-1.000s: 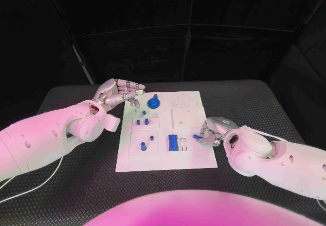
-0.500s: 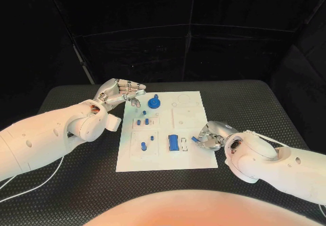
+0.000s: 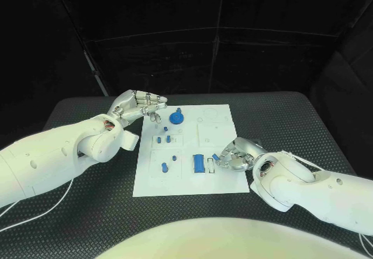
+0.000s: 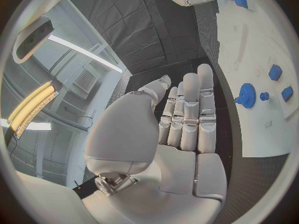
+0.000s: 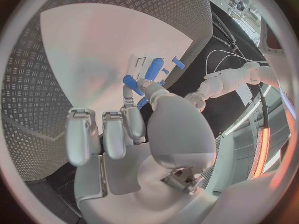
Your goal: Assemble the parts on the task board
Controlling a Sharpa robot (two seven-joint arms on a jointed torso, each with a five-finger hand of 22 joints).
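The white task board [image 3: 221, 183] lies in the middle of the table. On it are a blue gear [image 3: 176, 116], several small blue pegs [image 3: 158, 140] and a blue rectangular block [image 3: 199, 162]. My right hand [image 3: 237, 155] hovers at the board's right edge and pinches a small blue part [image 3: 216, 157] between thumb and a finger, just right of the block. The right wrist view shows that part [image 5: 132, 81] at the fingertips, above the board [image 5: 93, 50]. My left hand [image 3: 140, 106] is raised beside the board's far left corner, fingers extended and holding nothing; the gear [image 4: 247, 95] lies beyond its fingertips [image 4: 204, 74].
The board rests on a black textured table mat [image 3: 295, 118]. White recessed sections [image 3: 212, 134] lie on the board's left half and at its far right. Bare mat lies on both sides of the board and in front of it.
My right hand has moved a little left and nearer to me, carrying the small blue part closer to the blue block. The left hand has stayed in place.
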